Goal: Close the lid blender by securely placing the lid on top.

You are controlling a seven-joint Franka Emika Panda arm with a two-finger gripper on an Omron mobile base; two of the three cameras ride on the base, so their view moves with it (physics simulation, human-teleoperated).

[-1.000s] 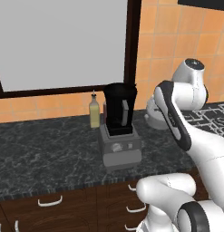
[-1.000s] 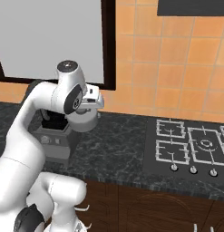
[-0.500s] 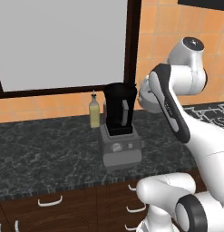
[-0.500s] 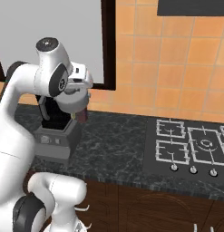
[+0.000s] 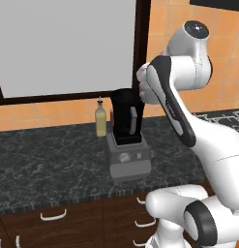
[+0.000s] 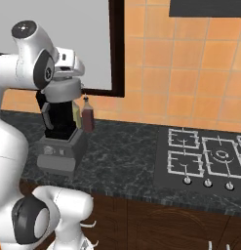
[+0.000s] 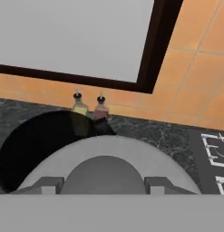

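There is one blender (image 5: 126,140), one lid (image 6: 60,89), and two bottles: one yellowish bottle (image 7: 79,108) and one reddish bottle (image 7: 100,110). One stove (image 6: 206,158) has three knobs.

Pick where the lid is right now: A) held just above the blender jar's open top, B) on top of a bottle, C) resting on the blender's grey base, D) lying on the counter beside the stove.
A: the lid hangs in the end effector over the blender, whose jar mouth is open in the hand view.
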